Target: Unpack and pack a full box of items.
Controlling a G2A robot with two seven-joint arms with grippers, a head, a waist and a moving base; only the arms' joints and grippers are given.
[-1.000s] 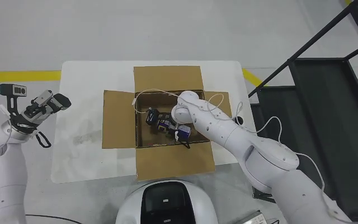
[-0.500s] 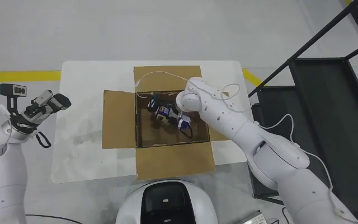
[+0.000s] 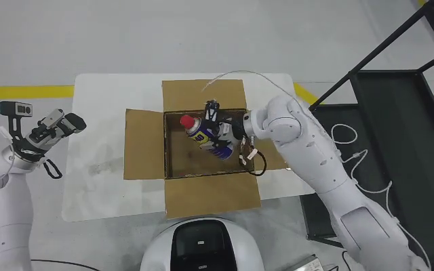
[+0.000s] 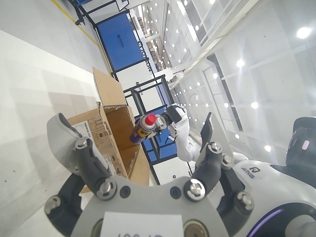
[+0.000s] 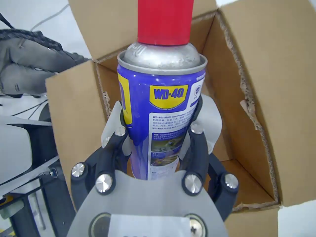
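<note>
A blue spray can [image 3: 205, 137] with a red cap hangs tilted over the open cardboard box [image 3: 144, 144] in the middle of the white table. My right gripper [image 3: 222, 133] is shut on the can's body, reaching in from the box's right side. In the right wrist view the can [image 5: 160, 87] stands between the fingers of the right gripper [image 5: 160, 114], with the box [image 5: 259, 57] below showing bare cardboard inside. My left gripper [image 3: 68, 124] hovers beyond the table's left edge, open and holding nothing. In its own view the left gripper [image 4: 133, 122] faces the can [image 4: 142, 130] far off.
The box's four flaps are folded outward, covering much of the table [image 3: 102, 101]. Bare table strips lie left and right of the box. A black metal frame [image 3: 380, 88] stands close to the table's right side. A white cable [image 3: 244, 74] loops above the box's far flap.
My right gripper was down inside the box; it has come up with the spray can held in it. The left arm has stayed still.
</note>
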